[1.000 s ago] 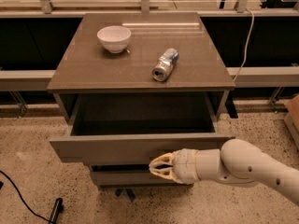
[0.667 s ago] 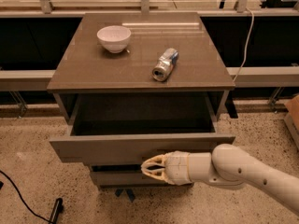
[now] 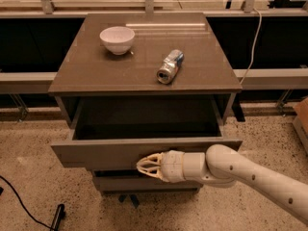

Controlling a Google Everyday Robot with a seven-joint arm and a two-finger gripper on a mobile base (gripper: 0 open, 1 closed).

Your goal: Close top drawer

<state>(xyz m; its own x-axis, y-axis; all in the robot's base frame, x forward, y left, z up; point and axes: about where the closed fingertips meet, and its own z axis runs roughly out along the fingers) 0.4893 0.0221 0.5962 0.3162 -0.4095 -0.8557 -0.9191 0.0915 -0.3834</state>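
Camera view: gripper (image 3: pixel 143 165) prob. touching top drawer (image 3: pixel 96 154).

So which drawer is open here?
The top drawer: it is pulled out with its inside showing, while the lower drawer sits pushed in. The gripper is at the top drawer's front.

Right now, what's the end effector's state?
End effector: at the lower edge of the top drawer front; closed.

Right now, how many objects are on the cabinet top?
2: a white bowl at back left, a can lying on its side right of centre. None looks hidden. The gripper sits at the open top drawer's front panel.
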